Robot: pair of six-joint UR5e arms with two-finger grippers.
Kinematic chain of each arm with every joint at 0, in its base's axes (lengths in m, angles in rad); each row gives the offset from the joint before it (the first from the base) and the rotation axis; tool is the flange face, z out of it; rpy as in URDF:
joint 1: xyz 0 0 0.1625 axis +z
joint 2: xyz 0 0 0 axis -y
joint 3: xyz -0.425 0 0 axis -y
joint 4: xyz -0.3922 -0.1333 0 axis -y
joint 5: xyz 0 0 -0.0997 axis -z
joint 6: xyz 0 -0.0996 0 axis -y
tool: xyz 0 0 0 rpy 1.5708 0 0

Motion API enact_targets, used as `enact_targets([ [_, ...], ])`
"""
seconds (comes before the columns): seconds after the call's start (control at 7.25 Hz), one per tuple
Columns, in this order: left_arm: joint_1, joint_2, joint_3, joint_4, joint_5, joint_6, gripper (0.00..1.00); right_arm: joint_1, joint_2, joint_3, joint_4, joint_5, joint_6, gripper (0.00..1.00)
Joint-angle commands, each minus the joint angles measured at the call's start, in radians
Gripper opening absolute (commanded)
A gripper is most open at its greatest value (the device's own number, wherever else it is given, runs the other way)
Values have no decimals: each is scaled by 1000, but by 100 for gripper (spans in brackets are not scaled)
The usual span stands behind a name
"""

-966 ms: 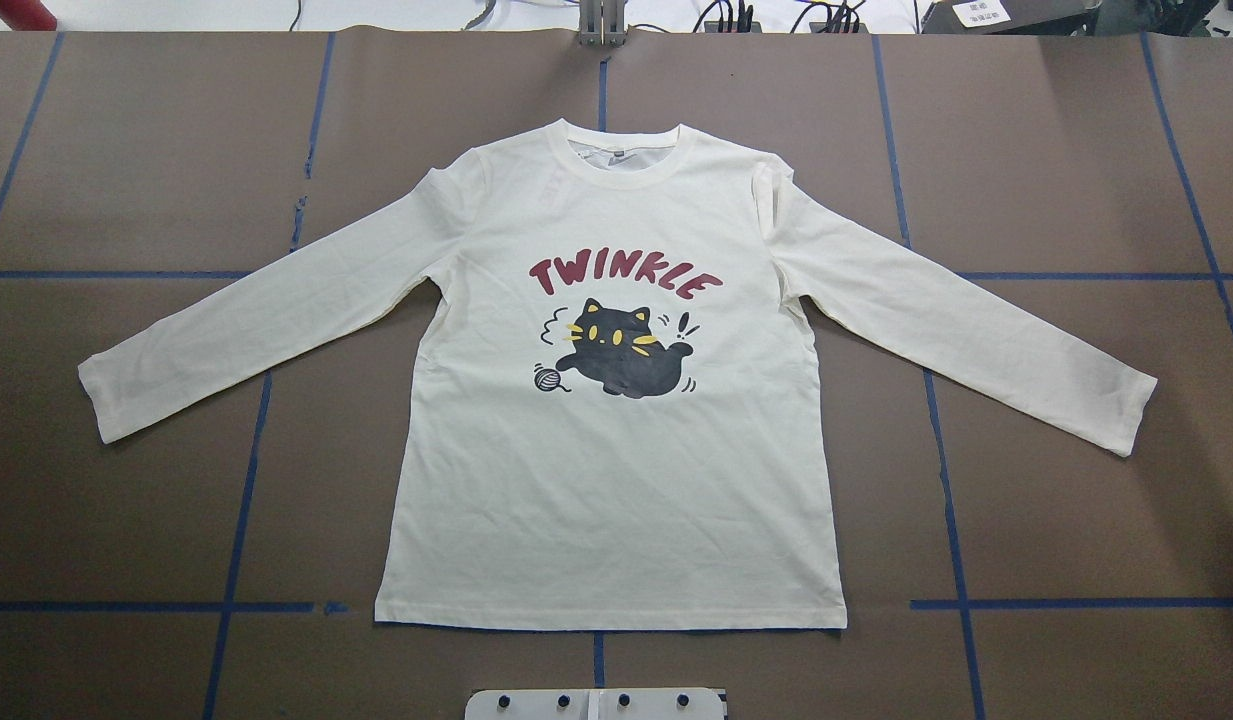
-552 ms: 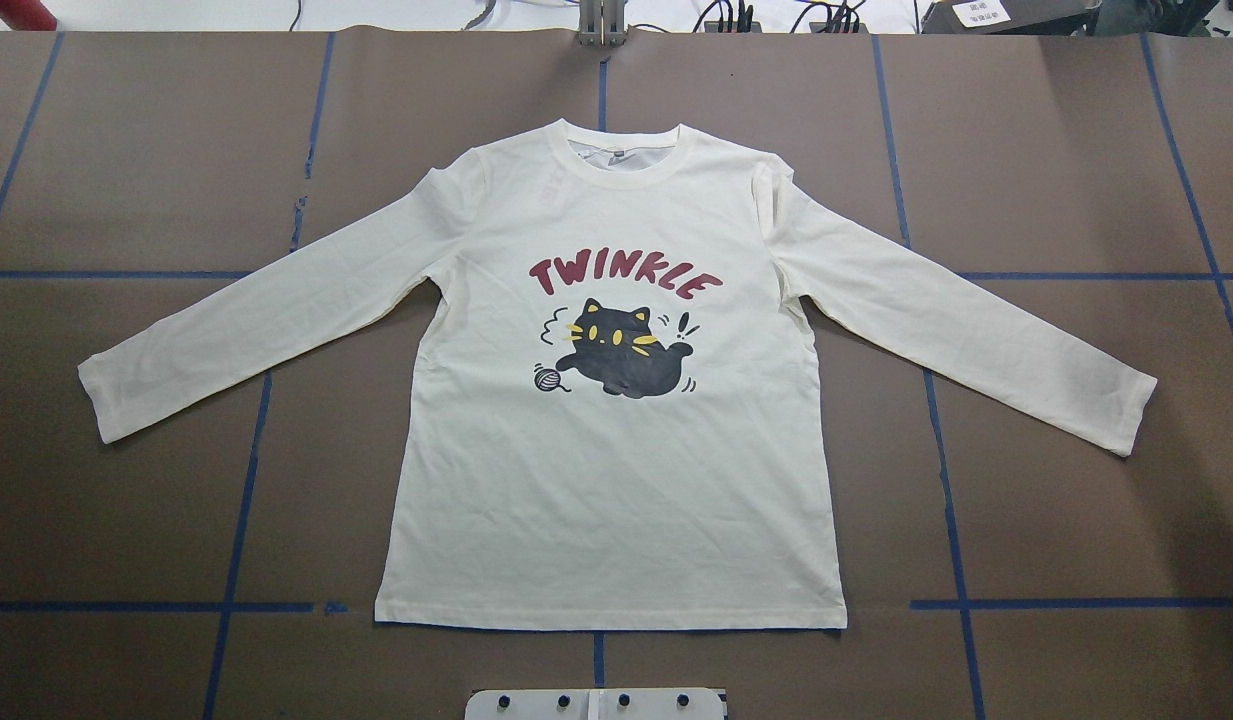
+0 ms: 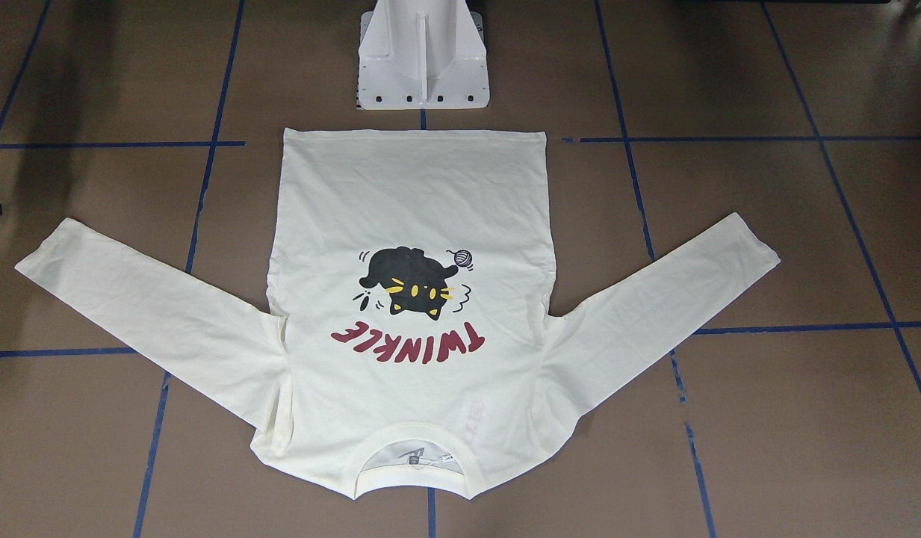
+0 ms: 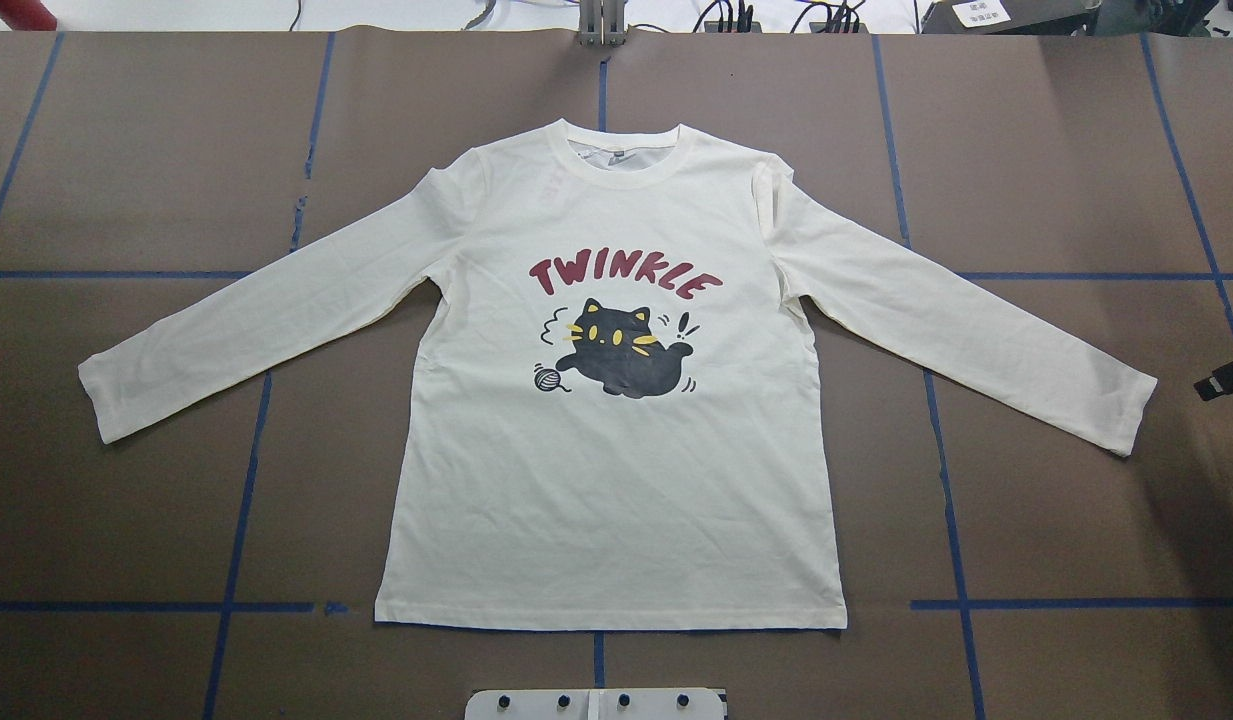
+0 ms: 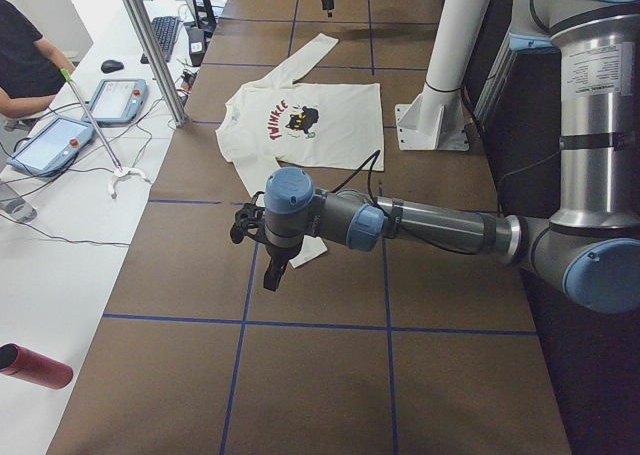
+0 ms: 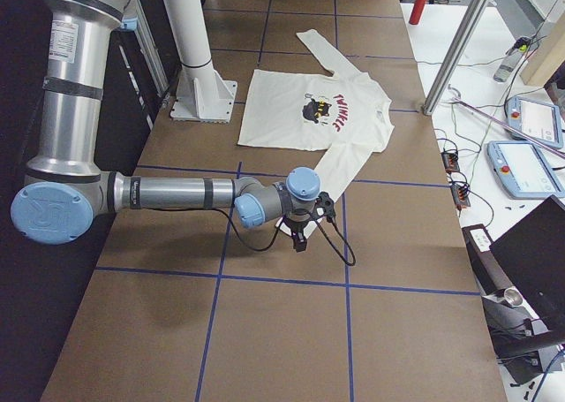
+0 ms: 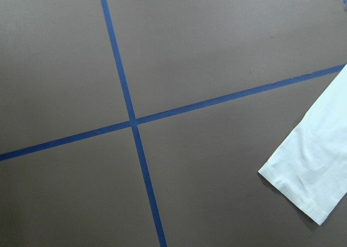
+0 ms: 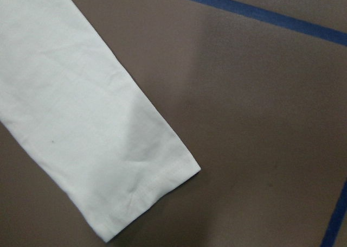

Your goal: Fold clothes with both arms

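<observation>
Vs earlier: black two-finger right gripper (image 4: 1226, 380) now pokes in at overhead view's right edge, near right cuff (image 4: 1136, 412). Cream-white long-sleeved T-shirt (image 4: 616, 480) unmoved.

L to R: left gripper (image 5: 270, 277) above table by left cuff (image 4: 101, 400), jaws: can't tell. T-shirt flat, print up, mid brown taped table (image 4: 126, 520). Ribbed collar (image 4: 621, 172) points away from robot, long axis near-far, sleeves splayed sideways. Right jaws: can't tell.

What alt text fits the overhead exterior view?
A cream long-sleeved T-shirt lies flat on a brown table gridded with blue tape, cat print up, collar toward the far edge, both sleeves spread outward. A black piece of the right arm pokes in at the right edge, near one cuff.
</observation>
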Motion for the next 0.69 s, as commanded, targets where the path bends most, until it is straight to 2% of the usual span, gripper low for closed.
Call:
enact_targets([
  [0.0,0,0,7,-6,-1,4,100,-45,73,-89,51,-17,142,92],
  [0.28,0,0,3,-7,-1,3,100,-82,81,-114,51,-21,245,78],
  [0.55,0,0,9,-7,-1,4,100,-85,84,-140,51,-21,251,77],
])
